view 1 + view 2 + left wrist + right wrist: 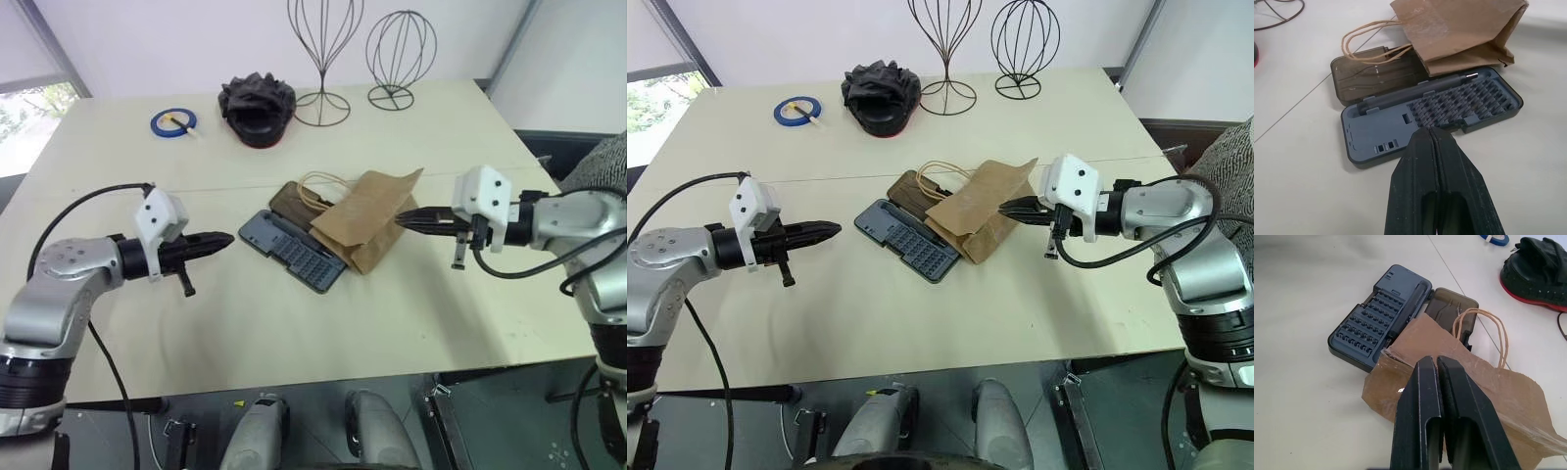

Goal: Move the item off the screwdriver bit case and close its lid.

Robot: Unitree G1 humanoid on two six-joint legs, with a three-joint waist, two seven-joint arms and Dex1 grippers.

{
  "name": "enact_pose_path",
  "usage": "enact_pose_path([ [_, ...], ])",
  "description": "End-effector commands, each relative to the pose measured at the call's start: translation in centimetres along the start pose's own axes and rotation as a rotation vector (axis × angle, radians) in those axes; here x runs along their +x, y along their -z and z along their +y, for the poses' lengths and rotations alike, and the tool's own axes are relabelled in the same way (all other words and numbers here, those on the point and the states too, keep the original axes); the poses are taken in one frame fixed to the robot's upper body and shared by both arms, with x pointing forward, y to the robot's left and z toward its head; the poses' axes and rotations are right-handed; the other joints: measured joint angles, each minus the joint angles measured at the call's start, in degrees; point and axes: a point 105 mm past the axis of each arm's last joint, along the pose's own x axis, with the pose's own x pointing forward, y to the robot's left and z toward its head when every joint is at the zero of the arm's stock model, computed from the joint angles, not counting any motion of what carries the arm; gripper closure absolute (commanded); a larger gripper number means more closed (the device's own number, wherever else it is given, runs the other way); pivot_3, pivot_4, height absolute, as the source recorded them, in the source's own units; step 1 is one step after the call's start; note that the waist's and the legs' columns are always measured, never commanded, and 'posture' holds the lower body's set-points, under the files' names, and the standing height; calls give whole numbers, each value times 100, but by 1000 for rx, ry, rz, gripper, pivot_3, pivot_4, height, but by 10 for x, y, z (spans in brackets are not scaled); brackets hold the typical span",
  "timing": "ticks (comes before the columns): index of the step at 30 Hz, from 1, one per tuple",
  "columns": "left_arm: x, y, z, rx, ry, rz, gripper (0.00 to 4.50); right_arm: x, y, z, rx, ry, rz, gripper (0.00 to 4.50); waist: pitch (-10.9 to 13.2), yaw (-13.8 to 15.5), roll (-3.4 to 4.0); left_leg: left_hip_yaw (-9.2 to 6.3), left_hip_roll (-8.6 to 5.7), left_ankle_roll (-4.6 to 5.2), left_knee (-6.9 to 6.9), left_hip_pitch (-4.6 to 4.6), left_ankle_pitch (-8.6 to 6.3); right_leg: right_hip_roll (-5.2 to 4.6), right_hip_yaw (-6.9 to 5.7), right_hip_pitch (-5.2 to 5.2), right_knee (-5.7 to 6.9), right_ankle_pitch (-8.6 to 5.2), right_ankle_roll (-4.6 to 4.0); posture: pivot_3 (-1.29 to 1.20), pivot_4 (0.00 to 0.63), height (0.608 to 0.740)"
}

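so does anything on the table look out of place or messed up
Yes: a crumpled brown paper bag lies askew across the open screwdriver bit case, covering just the edge of its base and about half of the folded-back lid; its twine handles trail over the lid. Nothing looks spilled.

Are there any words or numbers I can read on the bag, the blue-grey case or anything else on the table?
None can be read.
Paper bag: plain brown, no print showing.
Screwdriver bit case: moulded slots and bits, no readable label.
Lid: smoky brown, no text to be seen.
Blue tape roll: too small to tell if anything is printed.
Black crinkled object: no writing visible.
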Motion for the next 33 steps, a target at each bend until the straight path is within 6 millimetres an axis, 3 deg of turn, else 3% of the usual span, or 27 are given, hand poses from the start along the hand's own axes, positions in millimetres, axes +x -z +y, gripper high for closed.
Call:
enact_pose_path([
  [1,3,-10,2,45,1,-27,4500,-3,-12,-11,-71,36,-23,3878,0,0,0,0,0,0,0,0,0,0,0,0,0,0,0,0,150,740],
  [3,4,-10,2,46,3,-29,4500,-3,-11,-15,-86,33,-14,3095,0,-5,0,0,0,0,0,0,0,0,0,0,0,0,0,0,150,740],
  [9,8,-11,4,59,-1,-37,4500,6,-4,-23,-185,6,43,42,0,-10,0,1,0,0,0,0,0,1,0,-2,1,0,0,0,150,740],
  [19,11,-10,3,71,-17,-48,4500,41,15,-29,-337,-48,118,42,0,-19,0,2,-1,-1,0,0,1,1,0,-4,2,1,1,0,150,740],
  [24,11,-10,4,76,-36,-51,4500,50,28,-29,-376,-78,154,42,0,-19,0,2,-1,-1,0,-1,1,1,0,-5,2,1,1,0,150,740],
  [29,10,-8,3,82,-46,-47,4500,55,29,-28,-380,-86,140,42,0,-19,0,1,-2,-2,0,-1,1,1,0,-5,4,1,0,0,150,740],
  [32,11,-7,2,85,-48,-48,4500,57,31,-27,-379,-94,138,839,0,-20,1,0,-2,-2,-1,0,1,2,0,-5,5,1,0,0,150,740],
  [33,11,-7,2,88,-50,-47,4500,58,31,-26,-388,-96,136,1381,0,-20,1,1,-2,-2,0,0,1,2,0,-5,6,1,0,0,150,740],
])
